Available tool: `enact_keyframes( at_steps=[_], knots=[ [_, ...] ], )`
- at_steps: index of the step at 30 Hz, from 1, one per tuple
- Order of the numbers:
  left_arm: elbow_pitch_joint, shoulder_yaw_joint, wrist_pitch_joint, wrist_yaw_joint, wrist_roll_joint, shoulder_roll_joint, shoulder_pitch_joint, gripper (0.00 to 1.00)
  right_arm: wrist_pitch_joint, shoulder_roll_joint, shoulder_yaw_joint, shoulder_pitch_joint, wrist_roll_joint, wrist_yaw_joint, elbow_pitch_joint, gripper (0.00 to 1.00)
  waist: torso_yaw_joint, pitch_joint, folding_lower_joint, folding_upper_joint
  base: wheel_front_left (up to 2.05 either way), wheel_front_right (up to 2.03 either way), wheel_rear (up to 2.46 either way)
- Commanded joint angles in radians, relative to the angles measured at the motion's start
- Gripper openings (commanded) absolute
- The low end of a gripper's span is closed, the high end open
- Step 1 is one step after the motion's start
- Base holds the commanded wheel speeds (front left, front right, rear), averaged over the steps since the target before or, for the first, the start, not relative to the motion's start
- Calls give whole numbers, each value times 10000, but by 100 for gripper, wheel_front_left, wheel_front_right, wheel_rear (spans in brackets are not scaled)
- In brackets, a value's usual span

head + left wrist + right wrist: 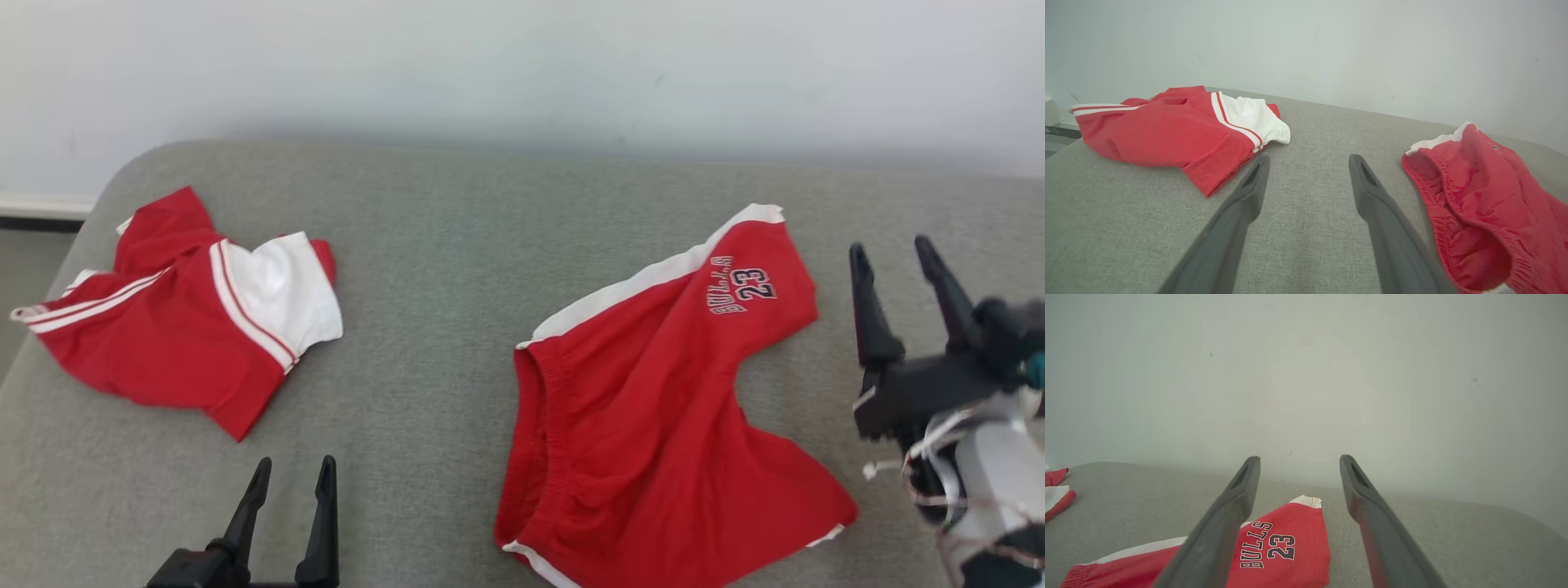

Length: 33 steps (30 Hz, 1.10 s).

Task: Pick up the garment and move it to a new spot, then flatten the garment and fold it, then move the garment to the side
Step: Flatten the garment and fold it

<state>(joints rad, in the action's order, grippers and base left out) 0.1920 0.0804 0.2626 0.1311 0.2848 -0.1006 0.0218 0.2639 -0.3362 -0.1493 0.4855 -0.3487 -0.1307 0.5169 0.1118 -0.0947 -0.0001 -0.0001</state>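
Red shorts (pixel 653 408), white-trimmed with "BULLS 23" by one leg hem, lie rumpled on the grey padded surface (pixel 457 245), around four o'clock of its centre. The right gripper (pixel 890 249) hovers at their three o'clock, fingers spread wide and empty. The left gripper (pixel 294 465), at seven o'clock, is equally wide and empty. A red-and-white top (pixel 180 327), perhaps a jersey, lies at nine o'clock.

the head camera looks forward and down from above the grey surface (pixel 441 245), taking in the red shorts (pixel 653 392) and the red-and-white top (pixel 188 327). the left wrist camera sits low and close over that surface, facing the wall (pixel 1331 49), and shares both. the right wrist camera, seemingly raised a little, faces the wall, sharing the shorts' printed leg.
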Motion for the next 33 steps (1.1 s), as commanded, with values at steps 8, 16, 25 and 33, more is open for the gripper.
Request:
enact_keyframes(
  at_steps=[8,16,25,33],
  knots=[
    [-57,-126,33,-7,-137,-97,-237,100,3,593,381,-2544,703,-2,-2606,100,-763,428,1,1,0,0,0],
    [-56,-148,33,-7,-212,-115,-311,100,4,1326,858,-4755,898,-2,-4474,100,-995,586,1,1,0,0,0],
    [131,1652,32,-7,-76,-963,-244,100,4,1832,946,-5613,1068,-2,-4788,100,-1192,554,1,1,0,0,0],
    [673,4473,-11,-10,593,-2078,427,100,4,1759,709,-5280,986,-3,-4649,100,-1377,320,1,1,0,0,0]
  ],
)
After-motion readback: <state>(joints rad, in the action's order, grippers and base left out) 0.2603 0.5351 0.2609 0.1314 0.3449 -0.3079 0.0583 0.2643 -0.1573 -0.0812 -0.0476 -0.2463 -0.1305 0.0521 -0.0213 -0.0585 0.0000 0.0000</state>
